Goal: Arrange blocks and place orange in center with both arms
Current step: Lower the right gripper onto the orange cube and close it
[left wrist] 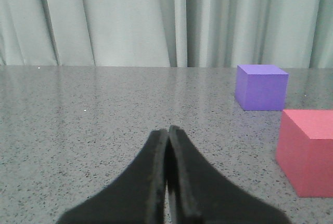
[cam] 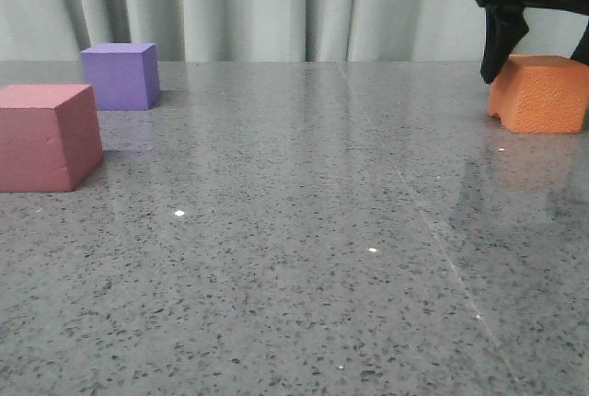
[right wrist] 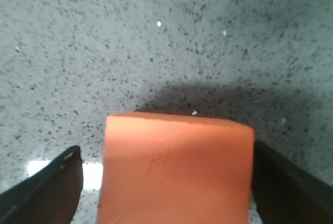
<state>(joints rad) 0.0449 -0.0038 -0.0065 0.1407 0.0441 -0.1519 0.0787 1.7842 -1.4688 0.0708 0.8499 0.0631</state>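
Orange cube is straddled by R gripper, jaws spread; L gripper, jaws pressed together, is kept well apart.

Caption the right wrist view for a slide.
Right gripper open astride the orange cube on the speckled table.

Table middle lies open between pink-red cube and orange cube.
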